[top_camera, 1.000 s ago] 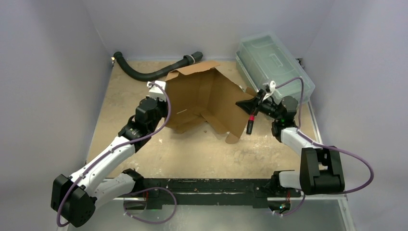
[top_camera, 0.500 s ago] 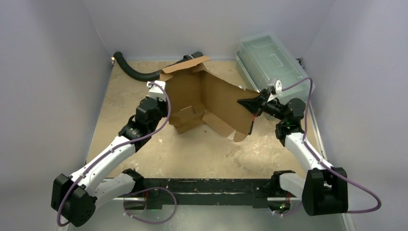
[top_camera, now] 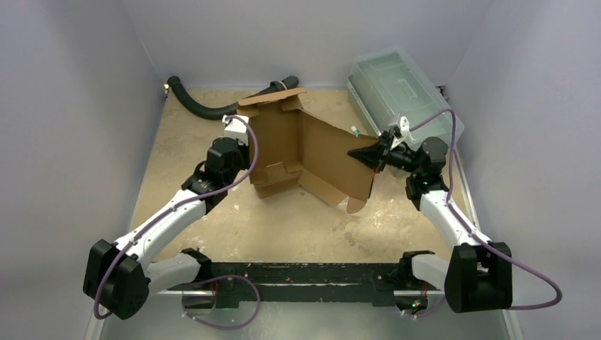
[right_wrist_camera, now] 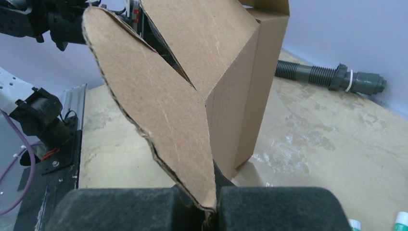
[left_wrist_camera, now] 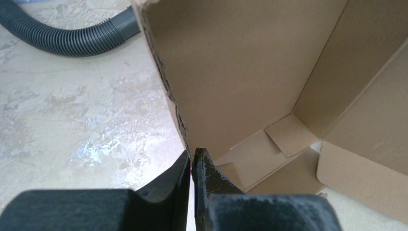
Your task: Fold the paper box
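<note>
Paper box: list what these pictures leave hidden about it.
- Top external: where the left gripper pinches the paper box, hidden by its own wrist.
- Left wrist: the box's top and right parts, cut off by the frame.
- Right wrist: the box's inside, blocked by the rounded flap in the right gripper.
- Right wrist: two green-tipped items, cut by the bottom edge.

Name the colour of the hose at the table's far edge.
The hose is dark grey with a ribbed surface. It shows best in the left wrist view.

Brown paper box; grey ribbed hose; perhaps greenish bin.
</note>
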